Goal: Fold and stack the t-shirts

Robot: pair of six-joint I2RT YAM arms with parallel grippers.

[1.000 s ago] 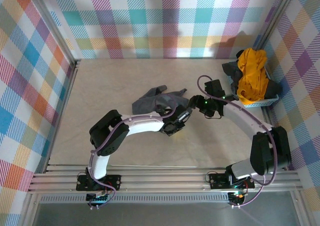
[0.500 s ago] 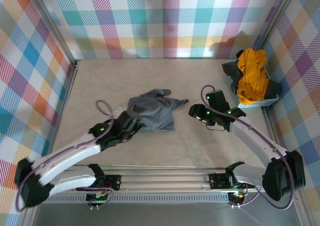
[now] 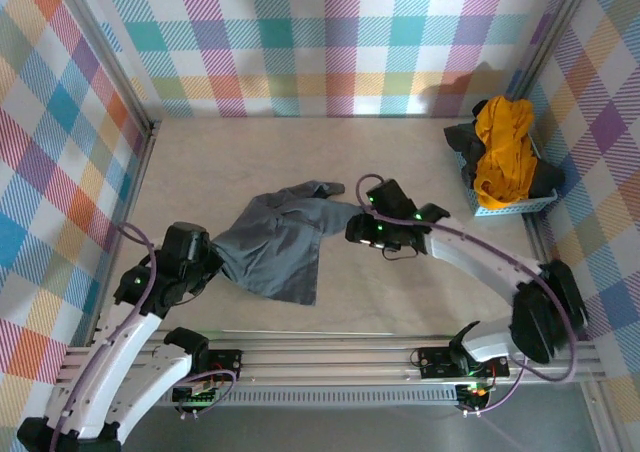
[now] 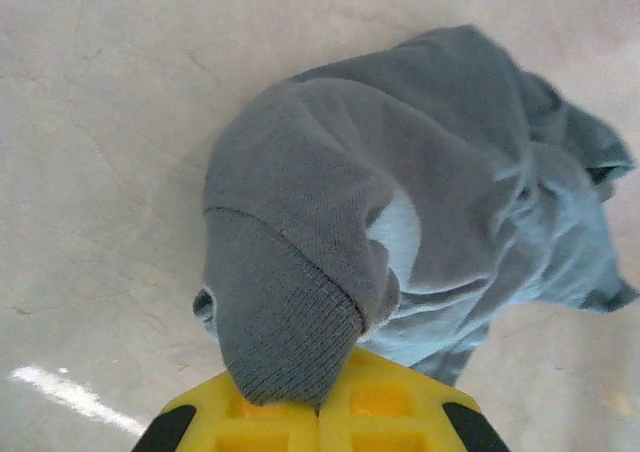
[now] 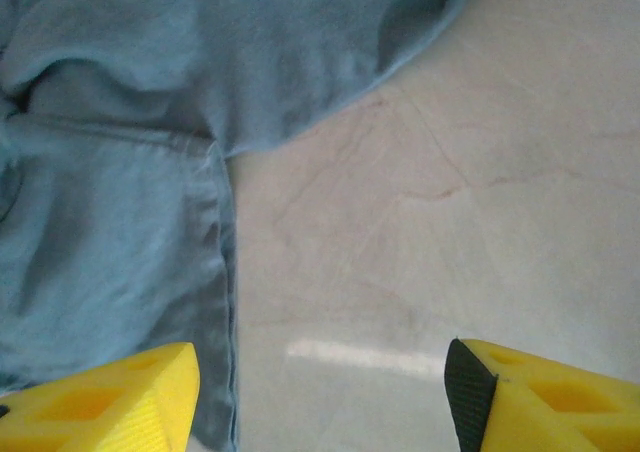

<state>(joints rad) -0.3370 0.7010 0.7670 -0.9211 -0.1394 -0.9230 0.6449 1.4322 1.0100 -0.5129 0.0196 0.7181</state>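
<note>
Pale, marbled tabletop [image 3: 250, 152] sits inside walls of pastel plaid [image 3: 330, 32].

At the left, the left gripper [image 3: 203, 260] has its jaws pressed together on a ribbed edge of the slate-grey t-shirt [image 3: 280, 240]. In the left wrist view the band of cloth runs down into the closed yellow fingertips of that gripper [image 4: 320, 412], and the shirt [image 4: 430, 182] billows away from them in loose folds. Which edge is pinched, collar or cuff, is hard to tell.

The shirt lies crumpled left of the table's middle. Its long axis slants from the left gripper at lower left up toward the right gripper [image 3: 362, 230] at upper right, and one corner hangs toward the near edge. Its front and back cannot be told apart.

The right gripper's jaws stand apart over the shirt's right end. In the right wrist view [image 5: 320, 377] one finger is above cloth [image 5: 110, 222], the other above bare table. Contact is unclear.

Far right, a light blue basket [image 3: 515, 209] holds a mustard-yellow t-shirt [image 3: 500, 147] heaped over a dark grey t-shirt [image 3: 548, 179], which is mostly hidden.
</note>
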